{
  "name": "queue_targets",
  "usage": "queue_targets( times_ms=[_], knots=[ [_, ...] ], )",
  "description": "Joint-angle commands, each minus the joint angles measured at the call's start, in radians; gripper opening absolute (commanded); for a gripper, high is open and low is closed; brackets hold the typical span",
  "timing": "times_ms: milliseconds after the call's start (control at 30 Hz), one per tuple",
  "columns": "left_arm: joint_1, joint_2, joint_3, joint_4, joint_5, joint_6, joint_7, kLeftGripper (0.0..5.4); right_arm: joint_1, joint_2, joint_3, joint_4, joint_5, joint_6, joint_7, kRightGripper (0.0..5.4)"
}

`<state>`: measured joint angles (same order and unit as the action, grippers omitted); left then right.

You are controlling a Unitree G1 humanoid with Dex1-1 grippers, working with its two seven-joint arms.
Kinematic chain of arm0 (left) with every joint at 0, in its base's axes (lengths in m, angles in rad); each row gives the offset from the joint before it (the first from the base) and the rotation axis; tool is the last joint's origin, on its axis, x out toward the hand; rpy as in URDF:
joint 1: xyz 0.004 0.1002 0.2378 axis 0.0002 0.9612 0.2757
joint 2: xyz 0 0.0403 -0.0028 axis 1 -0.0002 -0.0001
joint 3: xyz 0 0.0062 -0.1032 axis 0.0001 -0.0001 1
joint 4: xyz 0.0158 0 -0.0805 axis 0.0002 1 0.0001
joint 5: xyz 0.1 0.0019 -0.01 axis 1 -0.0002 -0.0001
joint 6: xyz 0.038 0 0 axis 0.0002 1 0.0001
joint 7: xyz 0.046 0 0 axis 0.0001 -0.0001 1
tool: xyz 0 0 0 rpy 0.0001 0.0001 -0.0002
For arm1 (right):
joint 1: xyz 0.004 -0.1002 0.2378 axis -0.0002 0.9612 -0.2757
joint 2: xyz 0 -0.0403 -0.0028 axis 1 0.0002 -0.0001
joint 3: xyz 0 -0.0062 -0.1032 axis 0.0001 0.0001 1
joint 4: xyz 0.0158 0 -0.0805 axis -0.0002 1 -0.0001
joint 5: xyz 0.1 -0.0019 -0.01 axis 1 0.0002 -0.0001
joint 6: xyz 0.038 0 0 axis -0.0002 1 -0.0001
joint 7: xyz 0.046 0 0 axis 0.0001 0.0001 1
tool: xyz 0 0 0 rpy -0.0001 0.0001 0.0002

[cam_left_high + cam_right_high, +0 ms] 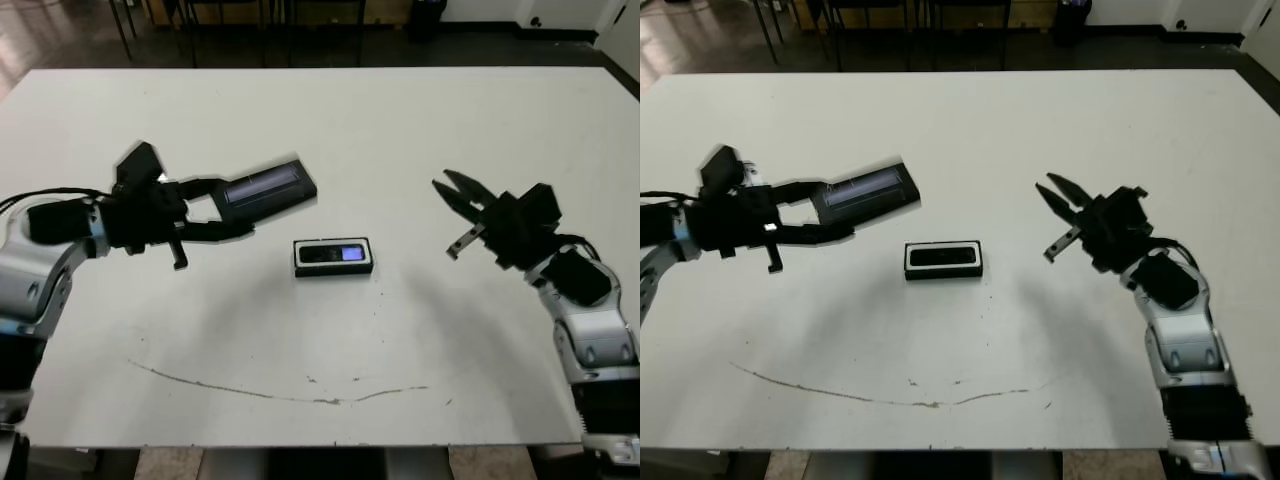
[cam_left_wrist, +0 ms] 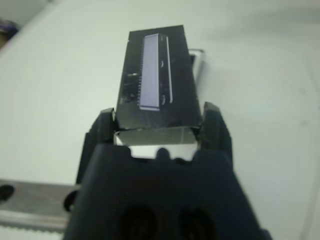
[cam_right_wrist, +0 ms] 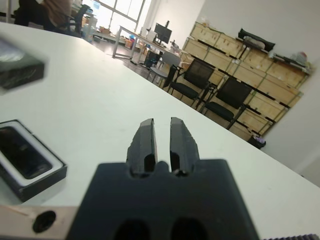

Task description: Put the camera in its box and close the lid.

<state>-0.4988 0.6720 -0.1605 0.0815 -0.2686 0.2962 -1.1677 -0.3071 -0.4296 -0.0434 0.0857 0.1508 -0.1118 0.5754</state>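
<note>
White table (image 1: 330,120) held the box (image 1: 333,257) near its middle, the camera (image 1: 333,253) lying inside. Left gripper (image 1: 232,211) pinched the lid (image 1: 268,187) in the air. Right gripper (image 1: 455,213) hung apart, fingers nearly together.

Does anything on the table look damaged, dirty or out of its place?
A thin dark scratch or smear curves across the table near its front edge. Otherwise nothing is odd: the camera lies in the box, and the left gripper holds the lid.
</note>
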Motion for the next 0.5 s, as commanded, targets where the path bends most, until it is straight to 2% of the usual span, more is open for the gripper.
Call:
queue_targets(
  times_ms=[33, 300, 500],
  knots=[
    [-0.056, 0.027, -0.065, 0.033, 0.03, 0.037, -0.088, 1.11, -0.028, -0.012, -0.025, 0.047, 0.043, 0.054, 0.024, 0.0],
    [-0.106, -0.023, -0.109, 0.094, 0.064, -0.015, -0.139, 1.11, -0.132, -0.018, -0.071, 0.195, 0.164, 0.139, 0.132, 0.0],
    [-0.12, -0.078, -0.131, 0.148, 0.098, -0.038, -0.114, 1.11, -0.157, -0.013, -0.085, 0.248, 0.181, 0.154, 0.157, 0.0]
  ],
)
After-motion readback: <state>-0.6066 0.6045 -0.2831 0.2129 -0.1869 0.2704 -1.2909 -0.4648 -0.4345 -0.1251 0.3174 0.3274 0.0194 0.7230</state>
